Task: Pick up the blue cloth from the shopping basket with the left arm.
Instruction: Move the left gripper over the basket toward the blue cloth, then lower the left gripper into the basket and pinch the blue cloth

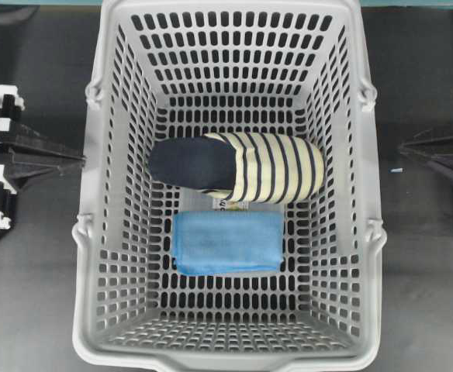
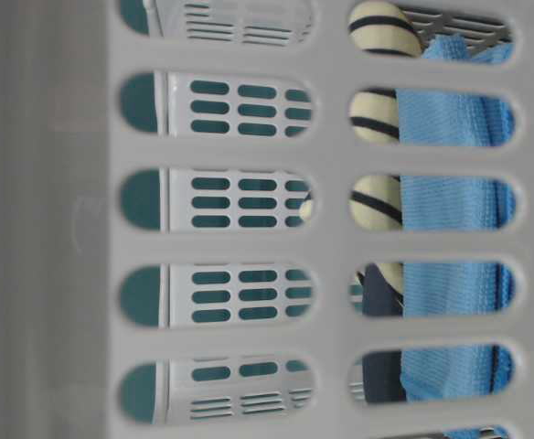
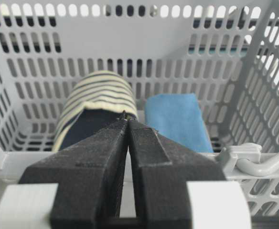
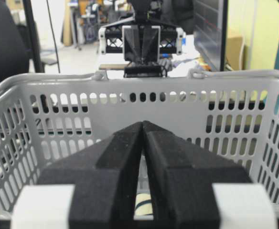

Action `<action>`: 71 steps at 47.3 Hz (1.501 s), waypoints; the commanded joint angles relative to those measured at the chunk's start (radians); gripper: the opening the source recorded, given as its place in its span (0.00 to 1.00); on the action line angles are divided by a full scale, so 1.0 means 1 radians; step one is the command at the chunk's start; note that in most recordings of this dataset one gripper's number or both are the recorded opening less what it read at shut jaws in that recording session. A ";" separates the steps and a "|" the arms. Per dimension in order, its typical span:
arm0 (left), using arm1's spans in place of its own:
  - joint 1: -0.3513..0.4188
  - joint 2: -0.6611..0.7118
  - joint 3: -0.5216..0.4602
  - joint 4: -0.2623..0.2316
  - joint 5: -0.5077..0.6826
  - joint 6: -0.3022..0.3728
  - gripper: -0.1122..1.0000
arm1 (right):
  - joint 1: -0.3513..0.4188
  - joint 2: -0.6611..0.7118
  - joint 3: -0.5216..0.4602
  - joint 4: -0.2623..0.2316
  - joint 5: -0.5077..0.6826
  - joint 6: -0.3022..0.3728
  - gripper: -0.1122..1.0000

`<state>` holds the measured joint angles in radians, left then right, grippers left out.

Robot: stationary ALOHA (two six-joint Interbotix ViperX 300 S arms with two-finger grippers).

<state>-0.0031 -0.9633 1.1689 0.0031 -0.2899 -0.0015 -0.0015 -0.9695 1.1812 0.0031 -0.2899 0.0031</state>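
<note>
The blue cloth [image 1: 226, 242] lies folded flat on the floor of the grey shopping basket [image 1: 87, 310], just in front of a navy and cream striped slipper [image 1: 234, 167]. My left gripper [image 1: 75, 159] is shut and empty, outside the basket's left wall, level with the slipper. In the left wrist view its tips [image 3: 127, 119] point over the basket rim [image 3: 15, 155] at the slipper [image 3: 99, 100], with the cloth [image 3: 177, 119] to the right. My right gripper [image 1: 405, 147] is shut and empty outside the right wall. The cloth also shows in the table-level view [image 2: 450, 201].
The basket's high slotted walls [image 4: 130, 102] stand between both grippers and the cloth. A white label [image 1: 230, 204] lies on the basket floor between slipper and cloth. Handle lugs [image 3: 254, 160] stick out at the rim. Dark tabletop [image 1: 32, 271] surrounds the basket.
</note>
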 commanded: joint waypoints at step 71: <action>-0.166 1.042 -1.054 0.041 1.009 -0.063 0.86 | -0.017 -0.014 -0.028 0.008 0.078 0.091 0.71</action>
<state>-0.1672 0.0460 0.1503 0.0414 0.7133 -0.0614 -0.0169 -0.9879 1.1750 0.0077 -0.2071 0.0936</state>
